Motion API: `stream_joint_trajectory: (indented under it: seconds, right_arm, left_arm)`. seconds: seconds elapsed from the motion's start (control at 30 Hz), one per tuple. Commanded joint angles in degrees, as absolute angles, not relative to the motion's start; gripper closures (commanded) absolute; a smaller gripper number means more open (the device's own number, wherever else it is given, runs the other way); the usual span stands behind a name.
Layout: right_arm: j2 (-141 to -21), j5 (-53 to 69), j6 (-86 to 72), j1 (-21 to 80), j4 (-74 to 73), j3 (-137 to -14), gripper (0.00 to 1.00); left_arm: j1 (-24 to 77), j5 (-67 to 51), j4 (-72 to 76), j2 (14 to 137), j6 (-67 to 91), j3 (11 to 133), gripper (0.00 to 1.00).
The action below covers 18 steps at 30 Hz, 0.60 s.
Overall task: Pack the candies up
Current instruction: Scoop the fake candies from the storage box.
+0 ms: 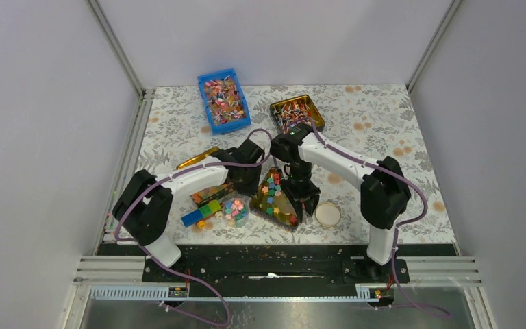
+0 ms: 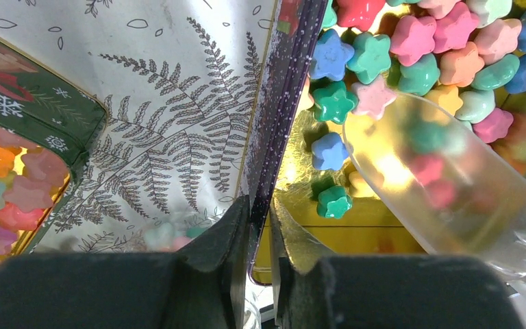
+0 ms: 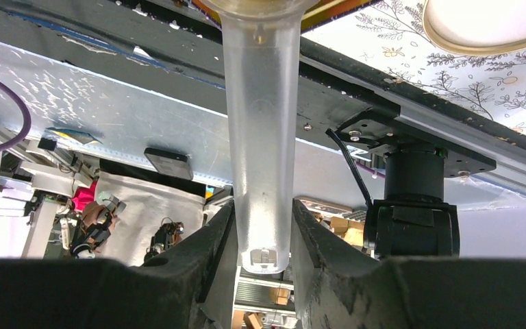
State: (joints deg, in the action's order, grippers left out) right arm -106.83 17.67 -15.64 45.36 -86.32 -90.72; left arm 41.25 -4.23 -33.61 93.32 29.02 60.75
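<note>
The candies [image 2: 411,41] are small star-shaped pieces in pink, green, blue and orange, heaped in a gold-lined tin [image 2: 329,229]. In the top view that tin [image 1: 282,218] lies tilted between the two arms. My left gripper [image 2: 260,212] is shut on the tin's thin dark side wall [image 2: 284,103]. A clear plastic scoop [image 2: 452,192] lies in the tin among the candies with a few showing through it. My right gripper [image 3: 262,212] is shut on the scoop's handle [image 3: 260,137]. A small clear jar [image 1: 235,211] holding some candies stands left of the tin.
A round lid [image 1: 327,214] lies right of the tin. A blue bin [image 1: 223,101] and a gold tin [image 1: 296,113] of wrapped sweets sit at the back. A green tin [image 2: 34,113] of orange gummies and coloured blocks [image 1: 202,212] are under the left arm.
</note>
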Motion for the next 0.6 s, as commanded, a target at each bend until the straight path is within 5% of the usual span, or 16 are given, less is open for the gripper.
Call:
stream_joint_trajectory:
  seconds: [0.0, 0.57]
  right_arm:
    - [-110.40, 17.68, -15.58, 45.53, -85.76, -92.66, 1.00]
    - [-114.01, 8.47, -15.08, 45.29, -69.61, -89.79, 1.00]
  left_arm:
    - [42.31, -4.98, -31.55, 93.06, 28.25, 64.54, 0.86]
    - [42.53, -8.49, -30.11, 93.24, 30.01, 65.64, 0.89]
